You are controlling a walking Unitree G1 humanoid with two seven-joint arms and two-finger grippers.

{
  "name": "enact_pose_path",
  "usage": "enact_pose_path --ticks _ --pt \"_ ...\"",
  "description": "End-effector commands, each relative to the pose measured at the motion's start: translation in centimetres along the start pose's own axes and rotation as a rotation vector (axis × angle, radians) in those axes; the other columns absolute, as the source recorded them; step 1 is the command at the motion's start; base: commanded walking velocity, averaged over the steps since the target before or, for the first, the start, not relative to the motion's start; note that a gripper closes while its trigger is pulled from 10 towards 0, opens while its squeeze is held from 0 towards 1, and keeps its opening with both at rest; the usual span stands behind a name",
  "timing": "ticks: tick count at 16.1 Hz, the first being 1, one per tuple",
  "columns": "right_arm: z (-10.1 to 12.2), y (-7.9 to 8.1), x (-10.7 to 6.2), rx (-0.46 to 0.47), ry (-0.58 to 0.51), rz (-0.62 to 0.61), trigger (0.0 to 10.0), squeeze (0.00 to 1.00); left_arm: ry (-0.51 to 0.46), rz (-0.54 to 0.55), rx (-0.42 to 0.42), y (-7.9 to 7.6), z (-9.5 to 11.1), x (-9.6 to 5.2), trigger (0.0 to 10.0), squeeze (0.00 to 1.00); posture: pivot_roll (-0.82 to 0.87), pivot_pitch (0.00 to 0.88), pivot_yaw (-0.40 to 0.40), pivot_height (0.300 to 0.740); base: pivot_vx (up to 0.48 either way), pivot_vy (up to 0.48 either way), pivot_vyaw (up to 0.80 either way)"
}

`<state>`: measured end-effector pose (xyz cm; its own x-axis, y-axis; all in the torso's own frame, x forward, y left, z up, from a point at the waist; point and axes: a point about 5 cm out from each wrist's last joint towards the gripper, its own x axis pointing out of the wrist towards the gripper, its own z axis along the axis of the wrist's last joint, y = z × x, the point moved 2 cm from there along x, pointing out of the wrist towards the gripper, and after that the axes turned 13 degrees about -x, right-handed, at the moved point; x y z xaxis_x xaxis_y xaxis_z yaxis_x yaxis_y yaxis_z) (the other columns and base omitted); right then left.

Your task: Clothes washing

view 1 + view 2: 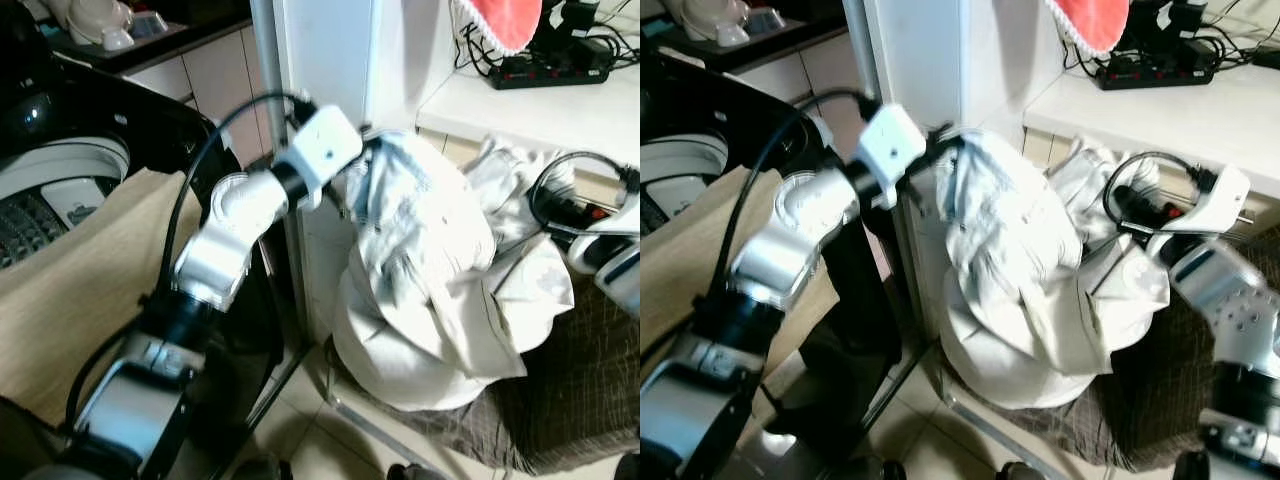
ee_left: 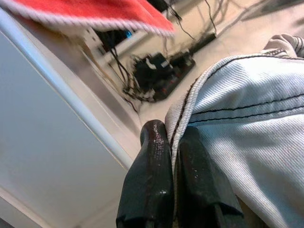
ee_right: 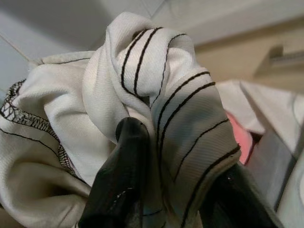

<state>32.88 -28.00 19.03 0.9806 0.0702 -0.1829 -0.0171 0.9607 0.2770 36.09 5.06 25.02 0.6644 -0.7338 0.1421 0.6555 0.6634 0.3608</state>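
Observation:
A large white garment (image 1: 430,270) with black stitching is lifted out of a white cloth laundry basket (image 1: 585,400) on a dark brown covered seat at the right. My left gripper (image 2: 172,135) is shut on a seamed edge of the garment, holding it high beside the white cabinet; in the left eye view its fingers are buried in the cloth at the top (image 1: 365,165). My right gripper (image 3: 175,156) is shut on a bunched fold of the same garment, at the right side of the pile (image 1: 1140,240). The washing machine (image 1: 60,180) stands open at the left.
A beige board stands in front of the washer. A tall white cabinet panel (image 1: 320,60) stands between washer and basket. On the counter behind lies a black power strip with cables (image 1: 545,65), and a red cloth (image 1: 500,20) hangs above it. Tiled floor (image 1: 300,430) lies below.

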Motion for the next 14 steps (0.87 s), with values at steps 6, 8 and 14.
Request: enact_pose_path --ticks 6,8,14 --pt "4.9 -3.8 -1.1 -0.168 -0.236 -0.257 10.0 1.0 -0.187 0.264 0.04 6.8 5.1 -0.3 0.0 0.0 -0.07 0.0 0.079 0.74 0.0 0.0 0.0" --pt "5.4 -3.0 -1.2 -0.159 -0.256 -0.184 10.0 1.0 -0.183 0.259 0.049 6.9 5.0 -0.3 0.0 0.0 -0.07 0.0 0.081 0.74 0.0 0.0 0.0" --pt "5.7 -1.5 -0.8 -0.32 -0.247 -0.107 10.0 1.0 -0.227 0.291 0.097 7.8 6.0 -0.6 0.0 0.0 -0.08 0.0 0.085 0.74 0.0 0.0 0.0"
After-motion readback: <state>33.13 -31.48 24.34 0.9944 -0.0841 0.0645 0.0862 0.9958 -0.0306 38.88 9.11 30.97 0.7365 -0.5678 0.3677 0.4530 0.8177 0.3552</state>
